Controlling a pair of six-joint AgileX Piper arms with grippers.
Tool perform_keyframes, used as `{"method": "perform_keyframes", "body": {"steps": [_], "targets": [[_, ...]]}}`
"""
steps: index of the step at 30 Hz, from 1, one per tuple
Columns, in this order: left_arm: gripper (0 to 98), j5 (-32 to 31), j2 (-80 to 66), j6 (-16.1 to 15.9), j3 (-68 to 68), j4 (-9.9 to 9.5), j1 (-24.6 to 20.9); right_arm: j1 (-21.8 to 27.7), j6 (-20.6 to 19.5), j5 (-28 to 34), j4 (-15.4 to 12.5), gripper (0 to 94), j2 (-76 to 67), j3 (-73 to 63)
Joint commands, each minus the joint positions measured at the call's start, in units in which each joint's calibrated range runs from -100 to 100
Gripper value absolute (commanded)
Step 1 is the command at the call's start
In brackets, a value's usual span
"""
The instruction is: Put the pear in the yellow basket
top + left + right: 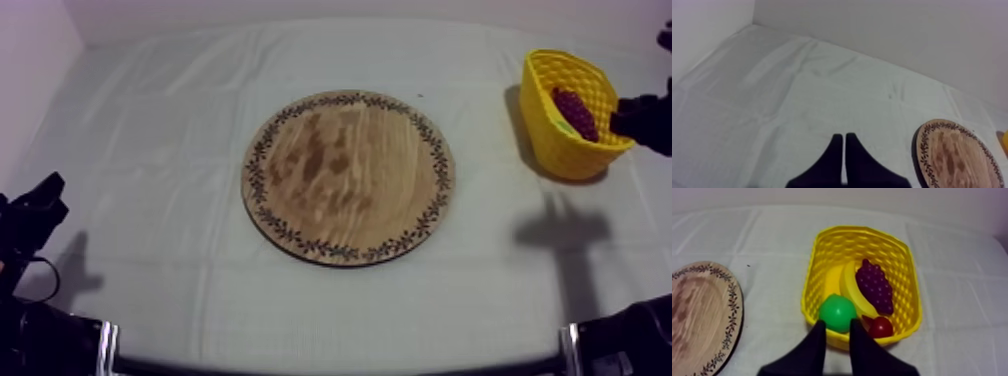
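Observation:
The green pear (838, 312) lies inside the yellow basket (858, 231), against its near wall. It rests beside a banana (848, 285), a bunch of purple grapes (874, 285) and a small red fruit (881, 327). My right gripper (837, 324) hangs just above the basket's near rim, open, its fingertips higher than the pear, without holding it. In the top view the right gripper (640, 118) is at the basket's (546, 62) right side. The round wooden board (348, 176) is bare. My left gripper (844, 137) is shut, low at the left of the table (40, 200).
The board (702, 313) lies left of the basket with a strip of grey-white cloth between them. The wall runs along the table's far edge. The basket stands near the table's far right corner.

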Motion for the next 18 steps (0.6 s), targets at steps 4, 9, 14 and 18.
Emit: {"method": "perform_keyframes", "body": {"steps": [4, 9, 14, 18], "targets": [[0.1, 0.0, 0.0, 0.0, 0.0, -0.01, 0.0, -0.8, 3.7, -2.9, -4.4, 6.6, -14.3, 9.9], [0.1, 0.0, 0.0, 0.0, 0.0, -0.01, 0.0, -1.2, 7.2, -3.3, -8.0, 4.5, -22.8, 16.4], [0.1, 0.0, 0.0, 0.0, 0.0, -0.01, 0.0, -2.0, 10.1, -1.1, -10.9, 1.8, -30.8, 21.3], [0.1, 0.0, 0.0, 0.0, 0.0, -0.01, 0.0, -2.5, 12.4, 3.3, -13.3, 0.8, -35.4, 23.2]]}}
